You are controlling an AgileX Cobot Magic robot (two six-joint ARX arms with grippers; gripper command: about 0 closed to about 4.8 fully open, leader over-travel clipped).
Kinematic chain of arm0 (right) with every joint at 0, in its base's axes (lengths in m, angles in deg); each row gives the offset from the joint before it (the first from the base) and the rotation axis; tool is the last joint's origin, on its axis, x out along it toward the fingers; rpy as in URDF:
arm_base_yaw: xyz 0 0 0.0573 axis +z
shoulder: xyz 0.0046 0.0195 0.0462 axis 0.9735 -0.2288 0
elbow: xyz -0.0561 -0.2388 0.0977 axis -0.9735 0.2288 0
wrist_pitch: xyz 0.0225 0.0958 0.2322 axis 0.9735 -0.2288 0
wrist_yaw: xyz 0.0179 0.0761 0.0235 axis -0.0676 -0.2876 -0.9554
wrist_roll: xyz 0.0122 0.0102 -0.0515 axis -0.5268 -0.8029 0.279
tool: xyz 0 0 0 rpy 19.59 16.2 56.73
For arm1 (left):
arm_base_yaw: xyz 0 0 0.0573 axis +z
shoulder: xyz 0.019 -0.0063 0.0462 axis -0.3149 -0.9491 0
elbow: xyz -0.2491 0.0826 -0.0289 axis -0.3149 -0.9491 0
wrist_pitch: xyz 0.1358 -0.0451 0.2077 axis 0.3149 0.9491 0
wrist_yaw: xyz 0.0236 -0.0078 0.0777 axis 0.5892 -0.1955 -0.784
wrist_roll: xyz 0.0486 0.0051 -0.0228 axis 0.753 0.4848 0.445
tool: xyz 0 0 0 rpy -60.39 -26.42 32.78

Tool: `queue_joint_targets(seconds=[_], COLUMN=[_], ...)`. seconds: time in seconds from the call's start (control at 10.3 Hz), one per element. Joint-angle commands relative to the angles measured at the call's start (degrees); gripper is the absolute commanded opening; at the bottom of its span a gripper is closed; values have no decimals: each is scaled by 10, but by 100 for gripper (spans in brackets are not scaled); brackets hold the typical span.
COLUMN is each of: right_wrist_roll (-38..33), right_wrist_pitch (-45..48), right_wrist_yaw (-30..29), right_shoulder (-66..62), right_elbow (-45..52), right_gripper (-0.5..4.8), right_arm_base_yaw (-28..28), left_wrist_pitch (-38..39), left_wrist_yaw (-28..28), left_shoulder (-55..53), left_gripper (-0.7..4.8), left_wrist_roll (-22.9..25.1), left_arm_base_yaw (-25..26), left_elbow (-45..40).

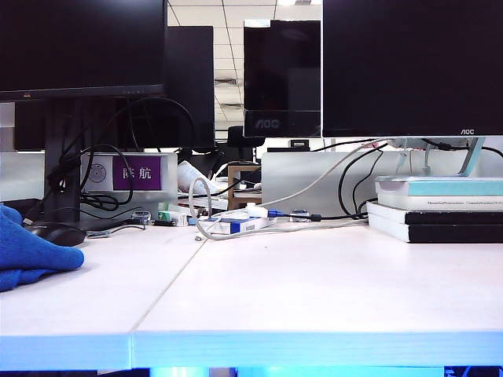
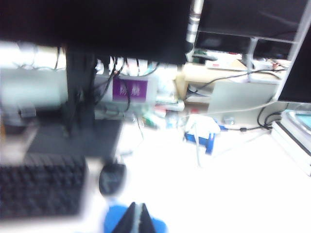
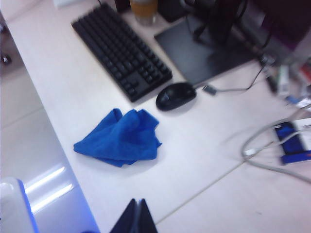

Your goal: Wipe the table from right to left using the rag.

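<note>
nearest to you is the pale bench [image 1: 314, 290] with its blue-lit front edge, and the rag [image 1: 31, 247] lies on it at the far left, a rumpled blue heap that no tool is touching. just behind the rag you see the black mouse [image 3: 176, 95], then the keyboard [image 3: 121, 51] beside it.

the left tool [image 2: 138, 219] hangs above the rag with its fingers clenched together and nothing between them. the right tool [image 3: 136, 218] is also clenched and empty, and it hovers over the bench a little way from the rag.

i judge the wipe is finished or nearly so, because the rag rests already at the left end. if one more pass is wanted, you must first open a tool, come down on the rag and carry it to the right side.

going further right, loose white cables [image 1: 236, 224] and a small blue and white box [image 1: 240, 225] lie in the middle at the back, and stacked books [image 1: 436, 208] stand at the right. these can catch the rag, so keep the stroke near the front edge.
</note>
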Motion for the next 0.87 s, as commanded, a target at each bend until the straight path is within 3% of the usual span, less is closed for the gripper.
queue_joint_targets(seconds=[0.1, 0.29, 0.49, 0.68, 0.78, 0.87], right_wrist_roll=[4, -1, -1, -1, -14, -16], right_wrist_pitch=[-28, -28, -28, -28, 49, 113], right_wrist_yaw=[57, 56, 44, 44, 45, 44], right_shoulder=[91, 138, 177, 224, 301, 346], right_elbow=[-2, -2, 12, 136, 364, 464], right_gripper=[-5, -5, -5, -5, -5, -6], right_arm_base_yaw=[9, 9, 9, 9, 19, 22], left_wrist_pitch=[-123, -172, -207, -219, -213, -192], left_wrist_yaw=[-6, 16, 8, 4, -2, 1], left_shoulder=[10, 10, 10, 10, 10, 10], left_gripper=[-6, -5, -5, -6, -6, -5], left_wrist_roll=[-29, -61, -52, -49, -35, -42], left_arm_base_yaw=[0, 0, 0, 0, 0, 0], left_elbow=[-132, -195, -250, -321, -344, -345])
